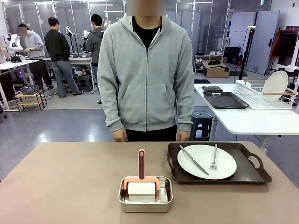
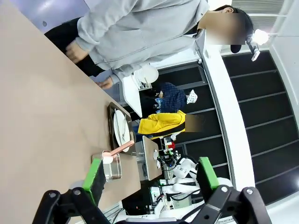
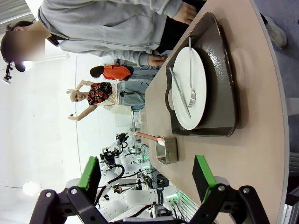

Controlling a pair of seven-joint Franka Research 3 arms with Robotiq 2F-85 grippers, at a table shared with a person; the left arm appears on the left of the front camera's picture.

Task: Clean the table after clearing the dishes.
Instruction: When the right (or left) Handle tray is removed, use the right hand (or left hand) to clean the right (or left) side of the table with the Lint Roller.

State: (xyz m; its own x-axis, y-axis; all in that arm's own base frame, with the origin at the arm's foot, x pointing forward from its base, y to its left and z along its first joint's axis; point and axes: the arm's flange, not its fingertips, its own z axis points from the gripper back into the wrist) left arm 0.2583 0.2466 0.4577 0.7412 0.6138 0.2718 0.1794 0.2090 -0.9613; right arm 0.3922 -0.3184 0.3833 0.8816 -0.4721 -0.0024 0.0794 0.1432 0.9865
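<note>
Floor: grey floor point(image 1: 56, 130), smooth, with a faint sheen.
Back wall: glass partitions point(image 1: 70, 18) in dark frames; a grey door point(image 1: 261, 42) to the right.
Right side: a white desk point(image 1: 252, 122) carrying a wire rack point(image 1: 261, 98); a dark stool point(image 1: 202, 122) by its leg.
Far right: a clothes rail point(image 1: 287, 30) with an orange garment.
Back left: three people point(image 1: 58, 46) standing at white desks; a low shelf point(image 1: 30, 95) with a basket.
Middle back: a cardboard box point(image 1: 216, 71) on the floor in front of a low rack.
Light: even and bright.
</note>
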